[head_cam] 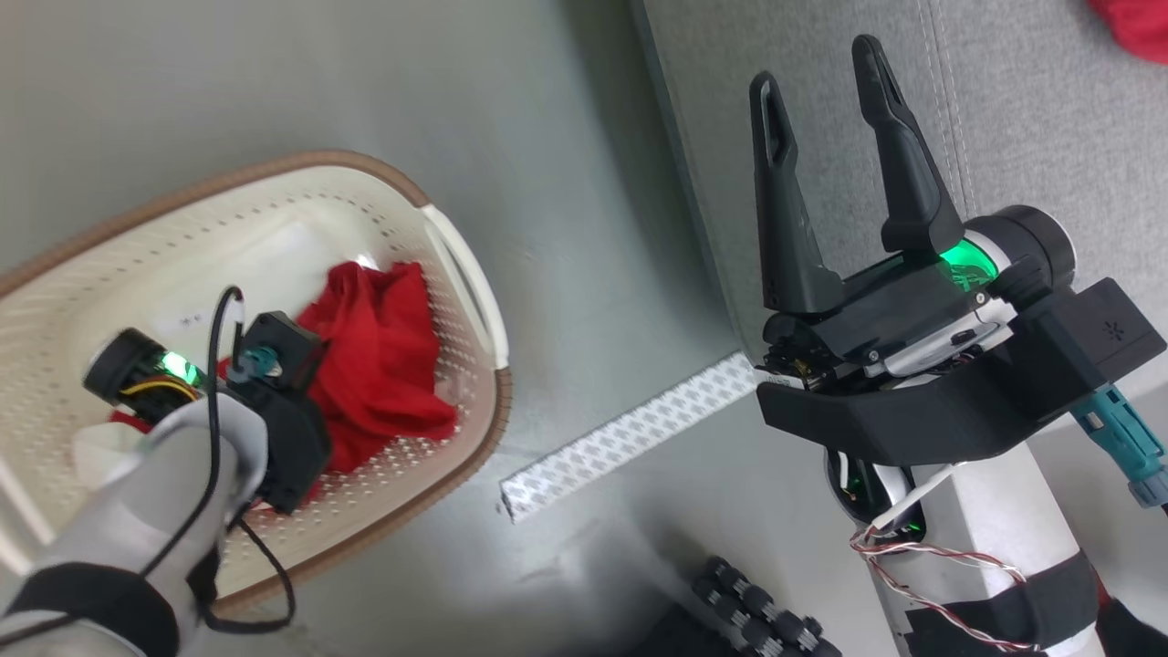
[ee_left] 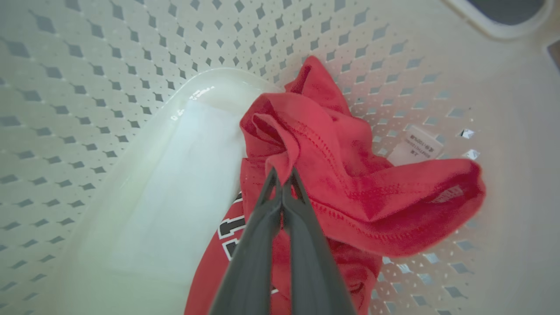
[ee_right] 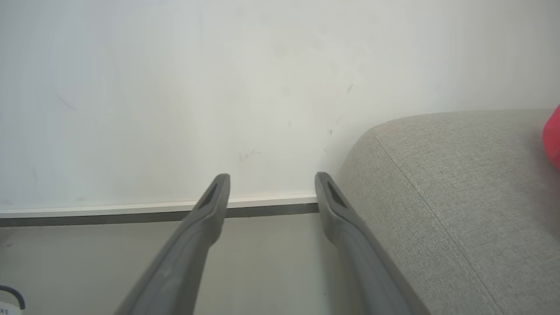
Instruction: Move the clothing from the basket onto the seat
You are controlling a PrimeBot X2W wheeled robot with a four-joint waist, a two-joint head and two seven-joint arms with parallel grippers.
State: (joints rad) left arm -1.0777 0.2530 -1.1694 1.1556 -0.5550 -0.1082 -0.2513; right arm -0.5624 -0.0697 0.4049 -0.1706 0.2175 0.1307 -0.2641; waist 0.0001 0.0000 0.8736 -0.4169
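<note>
Grey floor (head_cam: pixel 584 228), basket (head_cam: pixel 301 162) on it at the left. Left gripper (ee_left: pixel 283 175) is down inside, pinched tight on a fold of the red clothing (ee_left: pixel 350 183), ready to lift I'd guess. Right gripper (head_cam: pixel 817 59) hangs wide apart, empty, by the seat (head_cam: pixel 1049 119).

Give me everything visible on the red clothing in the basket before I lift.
The clothing is soft bright red fabric with stitched hems. It is crumpled in a loose heap inside the basket, resting against its perforated wall. White lettering with a dark outline shows on a lower fold, and a small white label pokes out beside the heap. The left gripper has its fingers shut on a raised fold near the middle of the heap.
</note>
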